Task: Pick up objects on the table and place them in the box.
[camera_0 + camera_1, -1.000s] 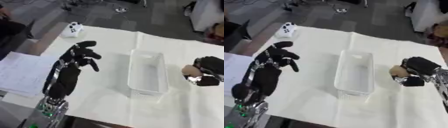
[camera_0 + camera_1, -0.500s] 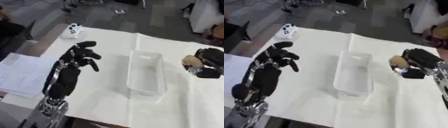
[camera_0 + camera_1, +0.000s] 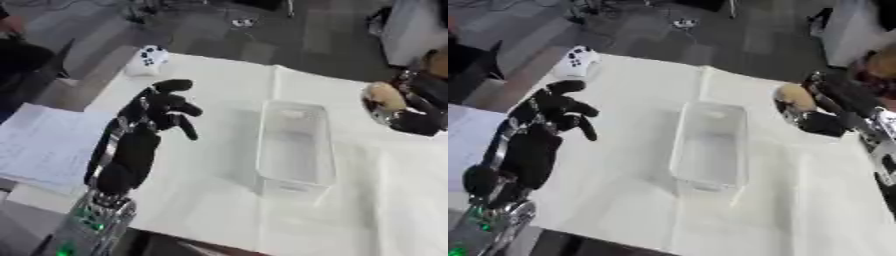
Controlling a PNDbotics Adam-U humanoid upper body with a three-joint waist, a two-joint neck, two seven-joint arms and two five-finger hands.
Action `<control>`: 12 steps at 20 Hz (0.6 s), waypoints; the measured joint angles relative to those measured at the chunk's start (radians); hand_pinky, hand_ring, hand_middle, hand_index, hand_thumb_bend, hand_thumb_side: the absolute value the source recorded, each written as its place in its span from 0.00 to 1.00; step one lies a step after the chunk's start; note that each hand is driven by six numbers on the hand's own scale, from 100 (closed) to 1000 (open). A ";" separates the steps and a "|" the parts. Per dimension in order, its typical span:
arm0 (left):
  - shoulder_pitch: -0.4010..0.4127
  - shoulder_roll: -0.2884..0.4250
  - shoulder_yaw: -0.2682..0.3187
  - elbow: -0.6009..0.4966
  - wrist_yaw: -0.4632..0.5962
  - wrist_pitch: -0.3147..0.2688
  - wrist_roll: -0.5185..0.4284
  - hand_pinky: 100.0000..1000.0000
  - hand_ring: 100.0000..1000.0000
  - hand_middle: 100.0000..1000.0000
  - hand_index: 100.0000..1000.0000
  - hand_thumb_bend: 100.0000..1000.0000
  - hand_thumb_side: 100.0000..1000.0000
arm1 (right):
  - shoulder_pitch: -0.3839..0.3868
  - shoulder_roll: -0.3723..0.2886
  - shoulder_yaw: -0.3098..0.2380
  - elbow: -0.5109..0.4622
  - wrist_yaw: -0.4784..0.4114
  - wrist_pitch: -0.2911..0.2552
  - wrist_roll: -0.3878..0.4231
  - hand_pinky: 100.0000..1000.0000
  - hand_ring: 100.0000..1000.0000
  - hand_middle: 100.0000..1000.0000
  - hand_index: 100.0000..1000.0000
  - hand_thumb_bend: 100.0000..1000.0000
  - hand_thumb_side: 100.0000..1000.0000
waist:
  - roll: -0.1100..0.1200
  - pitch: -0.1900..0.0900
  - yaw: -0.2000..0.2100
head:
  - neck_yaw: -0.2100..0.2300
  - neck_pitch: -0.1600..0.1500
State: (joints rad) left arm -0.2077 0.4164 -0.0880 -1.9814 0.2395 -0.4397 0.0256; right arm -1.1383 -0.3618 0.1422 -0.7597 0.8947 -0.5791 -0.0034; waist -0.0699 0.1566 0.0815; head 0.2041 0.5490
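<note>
One white box (image 3: 295, 150) stands near the middle of the white table (image 3: 219, 200), long side running from 12 to 6 o'clock, and nothing shows inside it.

Two robot hands are in view. The right hand (image 3: 826, 111) is at about 2 o'clock from the box, raised above the table's right part, its fingers curled round one tan, rounded object (image 3: 794, 98). That object sits at the hand's left side, between the hand and the box, close to the box's far right corner but apart from it. What the object is cannot be told beyond its colour and shape.

The left hand (image 3: 164, 106) is at 9 o'clock from the box, well apart from it, with its silver-grey forearm (image 3: 122, 157) running down toward 7 o'clock. Its fingers are bent loosely downward and hold nothing; one finger stretches out to the right at the top.

One white controller (image 3: 146, 59) with dark buttons lies at the table's far left corner, about 11 o'clock from the box, beyond the left hand. One sheet of paper (image 3: 39, 145) lies at the left edge, at about 8 o'clock, beside the left forearm.
</note>
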 measured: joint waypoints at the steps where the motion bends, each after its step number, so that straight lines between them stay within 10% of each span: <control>1: -0.005 0.000 0.000 0.000 0.002 0.000 0.000 0.37 0.63 0.77 0.71 0.62 0.77 | 0.000 0.003 0.003 -0.001 -0.023 0.000 0.008 0.00 0.00 0.00 0.08 0.00 1.00 | -0.001 -0.001 0.004 | 0.000 0.000; 12: -0.041 0.001 0.000 0.000 0.037 0.005 -0.005 0.38 0.63 0.77 0.71 0.63 0.75 | -0.008 0.043 0.029 0.006 -0.300 0.017 0.113 0.00 0.00 0.00 0.12 0.00 1.00 | -0.013 -0.016 0.040 | 0.029 0.001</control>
State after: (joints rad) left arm -0.2484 0.4170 -0.0878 -1.9814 0.2767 -0.4348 0.0208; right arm -1.1466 -0.3184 0.1711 -0.7541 0.5948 -0.5625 0.1096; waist -0.0824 0.1408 0.1216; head 0.2329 0.5500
